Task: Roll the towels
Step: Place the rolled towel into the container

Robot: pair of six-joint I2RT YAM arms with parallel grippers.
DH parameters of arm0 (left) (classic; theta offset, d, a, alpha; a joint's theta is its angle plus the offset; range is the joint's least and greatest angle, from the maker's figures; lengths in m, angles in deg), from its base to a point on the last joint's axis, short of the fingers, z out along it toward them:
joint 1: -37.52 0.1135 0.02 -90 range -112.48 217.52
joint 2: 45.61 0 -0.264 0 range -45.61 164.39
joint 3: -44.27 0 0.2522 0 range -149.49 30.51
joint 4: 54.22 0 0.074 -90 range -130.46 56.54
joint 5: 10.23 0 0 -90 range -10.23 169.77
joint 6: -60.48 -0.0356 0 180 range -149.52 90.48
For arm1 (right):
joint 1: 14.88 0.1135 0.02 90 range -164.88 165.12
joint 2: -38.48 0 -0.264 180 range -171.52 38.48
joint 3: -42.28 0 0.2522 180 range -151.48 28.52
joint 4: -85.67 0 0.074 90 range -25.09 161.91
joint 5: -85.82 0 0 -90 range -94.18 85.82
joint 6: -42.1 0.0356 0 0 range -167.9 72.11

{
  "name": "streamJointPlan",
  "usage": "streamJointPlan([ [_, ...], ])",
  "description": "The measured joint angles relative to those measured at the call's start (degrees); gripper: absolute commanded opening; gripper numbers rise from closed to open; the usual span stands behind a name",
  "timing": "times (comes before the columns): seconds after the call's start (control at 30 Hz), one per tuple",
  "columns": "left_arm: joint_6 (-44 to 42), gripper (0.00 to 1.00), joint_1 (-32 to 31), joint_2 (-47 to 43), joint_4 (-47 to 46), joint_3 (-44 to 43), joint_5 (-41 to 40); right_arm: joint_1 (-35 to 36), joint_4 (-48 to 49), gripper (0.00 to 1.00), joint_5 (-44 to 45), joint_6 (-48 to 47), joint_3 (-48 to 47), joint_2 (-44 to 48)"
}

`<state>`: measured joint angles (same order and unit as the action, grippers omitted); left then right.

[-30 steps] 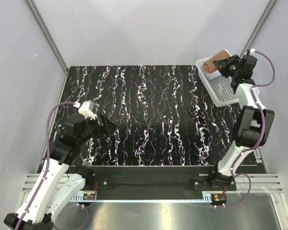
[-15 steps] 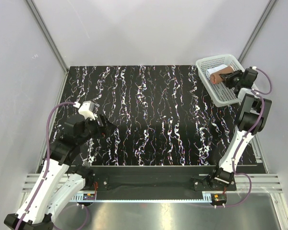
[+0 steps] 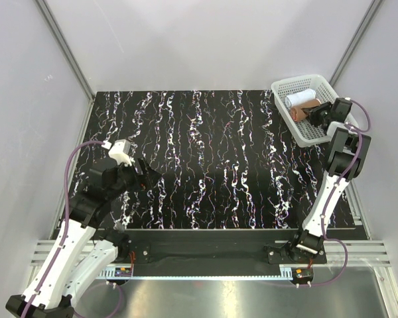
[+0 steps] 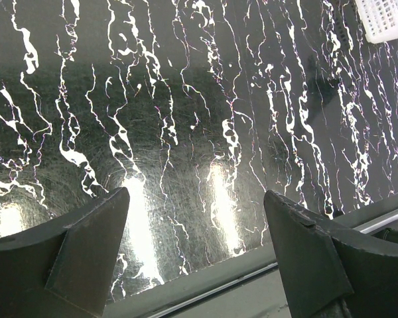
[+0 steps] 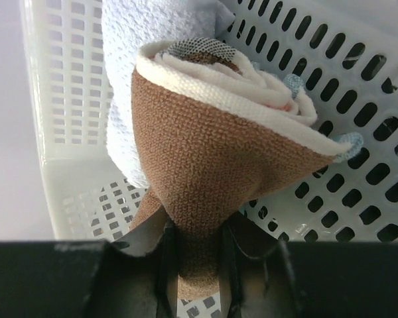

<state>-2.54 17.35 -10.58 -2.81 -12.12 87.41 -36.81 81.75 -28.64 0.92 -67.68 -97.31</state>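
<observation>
A rolled brown towel [image 5: 212,152] with a cream inner layer and teal edging is pinched between the jaws of my right gripper [image 5: 198,248], which is shut on its lower end. It hangs inside the white mesh basket [image 5: 345,99], touching a rolled white towel [image 5: 126,86] behind it. From above, the brown roll [image 3: 303,111] lies in the basket [image 3: 318,138] next to the white roll [image 3: 298,99], with my right gripper [image 3: 316,113] at it. My left gripper [image 3: 148,176] hovers open over the marbled tabletop at the left, its fingers [image 4: 86,245] wide apart with nothing between them.
The black marbled table [image 3: 212,159] spans the middle. The basket stands at the far right corner, close to the right wall post [image 3: 351,40]. A metal rail [image 4: 205,291] runs along the table's near edge under my left gripper.
My right gripper has come down from above the basket's rim into the basket with the brown rolled towel, and the white roll now shows beside it. The left arm has not moved.
</observation>
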Motion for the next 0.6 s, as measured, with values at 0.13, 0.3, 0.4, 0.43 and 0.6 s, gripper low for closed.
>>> streamJointPlan([
  [0.13,0.0,0.88,0.2,0.1,0.0,0.0,0.0,0.0,-3.5,0.22,0.7,0.0,-4.0,-1.6],
  [0.3,0.0,0.88,0.2,0.1,0.0,0.0,0.0,0.1,-8.9,0.32,1.5,-0.2,-10.1,-4.2],
  [0.4,0.0,0.88,0.2,0.4,0.0,0.0,0.0,0.2,-11.5,0.43,1.6,-0.4,-12.7,-5.2],
  [0.43,0.0,0.88,0.2,0.4,0.0,0.0,0.0,0.3,-12.4,0.52,1.9,-0.6,-13.3,-5.4],
  [0.6,0.0,0.88,0.2,0.4,0.0,0.0,0.0,0.3,-14.9,0.66,3.1,-2.4,-14.1,-5.5],
])
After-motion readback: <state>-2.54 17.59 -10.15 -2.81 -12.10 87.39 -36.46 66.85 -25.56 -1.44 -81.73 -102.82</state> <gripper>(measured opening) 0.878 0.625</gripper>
